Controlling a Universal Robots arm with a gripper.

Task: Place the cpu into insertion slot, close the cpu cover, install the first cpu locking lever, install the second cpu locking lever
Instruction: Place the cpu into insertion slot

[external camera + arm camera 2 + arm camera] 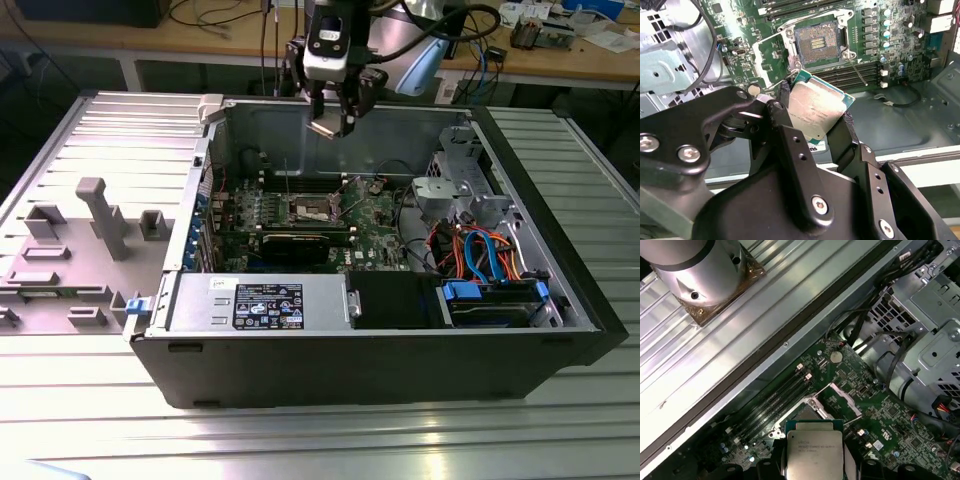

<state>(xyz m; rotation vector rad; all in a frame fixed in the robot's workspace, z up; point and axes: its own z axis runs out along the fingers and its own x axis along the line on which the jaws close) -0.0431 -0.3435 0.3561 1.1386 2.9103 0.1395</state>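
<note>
One cpu (816, 111) pinched in the jaws
Exterior view: insertion slot (313, 208) at 6 o'clock of the gripper (330, 122), well apart.

A ribbed, silver-grey metal desk (300, 440) spans the scene, and the long grooves of its near part run from the exterior view's left to its right. Light from above leaves a pale glare on that near strip. In the first wrist view the same grooves shine brightly. On the exterior view's left a grey moulded plate (90, 240) with upright blocks and pockets lies on the desk. Along the far side stands a wooden workbench (200, 45) with dark cables (215, 15) strewn over it and small clutter (560, 25) towards its right end. The space beneath it is dark.
</note>
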